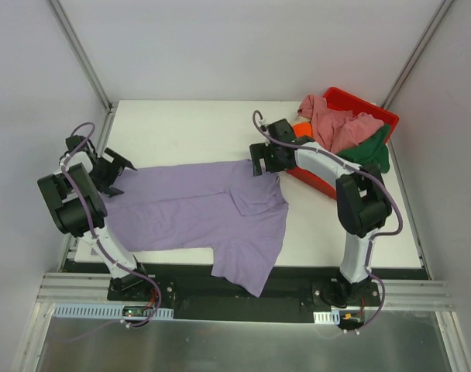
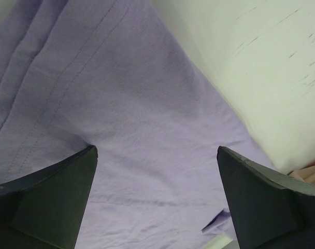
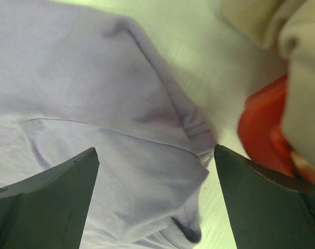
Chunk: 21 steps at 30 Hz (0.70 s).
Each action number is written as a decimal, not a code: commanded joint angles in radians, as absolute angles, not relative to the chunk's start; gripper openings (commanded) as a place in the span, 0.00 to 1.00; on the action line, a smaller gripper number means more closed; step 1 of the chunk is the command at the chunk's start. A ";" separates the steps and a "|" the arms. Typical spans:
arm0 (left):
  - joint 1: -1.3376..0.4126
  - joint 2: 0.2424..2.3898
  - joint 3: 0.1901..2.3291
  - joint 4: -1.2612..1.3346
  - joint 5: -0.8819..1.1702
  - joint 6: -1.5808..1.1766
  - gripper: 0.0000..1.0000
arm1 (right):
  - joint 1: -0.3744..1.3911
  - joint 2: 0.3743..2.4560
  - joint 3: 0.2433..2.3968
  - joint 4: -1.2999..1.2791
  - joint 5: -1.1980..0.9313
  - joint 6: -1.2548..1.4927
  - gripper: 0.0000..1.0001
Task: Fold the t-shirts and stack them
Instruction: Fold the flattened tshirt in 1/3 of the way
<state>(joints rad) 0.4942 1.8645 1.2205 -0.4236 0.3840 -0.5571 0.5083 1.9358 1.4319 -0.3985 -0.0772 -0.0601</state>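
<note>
A lavender t-shirt [image 1: 204, 213] lies spread across the white table, one part hanging over the near edge. My left gripper [image 1: 115, 172] is open over its left end; the left wrist view shows purple cloth [image 2: 121, 119] between the spread fingers. My right gripper [image 1: 264, 165] is open over the shirt's far right corner, where a sleeve [image 3: 147, 129] is folded over. The pink [image 1: 332, 122], dark green [image 1: 371, 151] and orange [image 1: 301, 129] shirts lie heaped in the red bin [image 1: 359, 108]. Beige cloth [image 3: 302, 78] shows in the right wrist view.
The red bin stands at the table's far right corner, close to my right arm; its rim [image 3: 258, 129] is just right of the right gripper. White walls and metal posts close in the table. The table's near edge [image 1: 336, 267] meets a black rail.
</note>
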 commanded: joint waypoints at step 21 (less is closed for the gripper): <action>0.430 1.240 0.776 -0.417 0.248 -0.660 0.99 | 0.759 1.540 1.021 -0.359 0.056 0.052 0.73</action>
